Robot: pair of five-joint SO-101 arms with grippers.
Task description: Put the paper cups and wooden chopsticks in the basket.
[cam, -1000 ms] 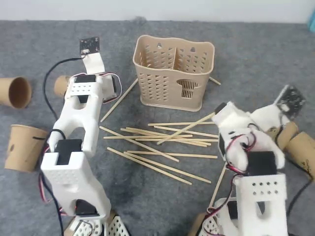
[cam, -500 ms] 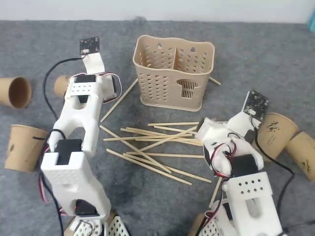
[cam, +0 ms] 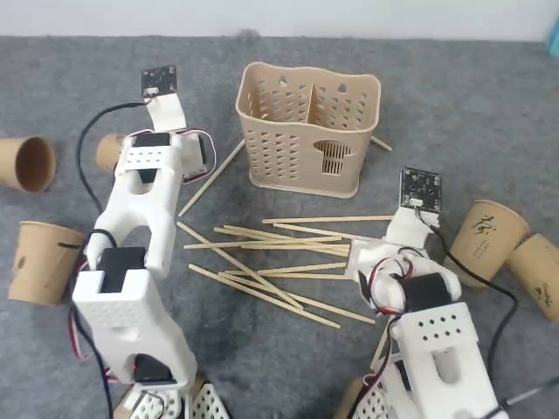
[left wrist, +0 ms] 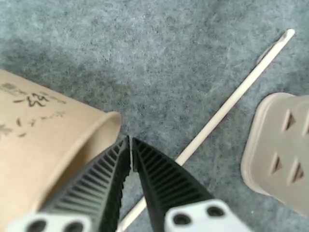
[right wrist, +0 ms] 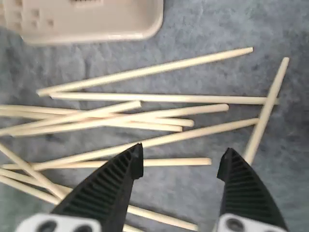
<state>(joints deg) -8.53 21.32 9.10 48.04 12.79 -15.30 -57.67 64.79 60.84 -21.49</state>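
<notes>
The right arm (cam: 428, 323) is swung off the two cups at its outer side and brought in over the chopstick pile within the last second. The left arm (cam: 144, 218) is left as it was. One stick that slanted up toward the basket (cam: 307, 148) a second ago is now seen lying flatter among the rest, lowered and let go by the right tool.

The right tool (right wrist: 182, 151) is spread wide and holds nothing. Chopsticks (right wrist: 145, 97) lie directly beneath and ahead of its tips, with the basket's base just beyond them. A stick has just been let go onto the pile, and nothing is gripped and nothing is visible inside the basket.

The left tool (left wrist: 131, 141) is closed to a sliver and is empty. Its tips are set just beside the rim of a lying cup (left wrist: 43, 140), and a stray stick (left wrist: 231, 99) runs past ahead of them toward a corner of the basket.

One basket is counted, standing upright on the grey tabletop (cam: 454, 96). Five paper cups (cam: 487, 237) are counted: two on the outer side of the right tool and three around the left arm, one of them half hidden. Roughly a dozen chopsticks are counted. Most are heaped under the right tool, too crossed for an exact figure, and three lie apart from the heap.
</notes>
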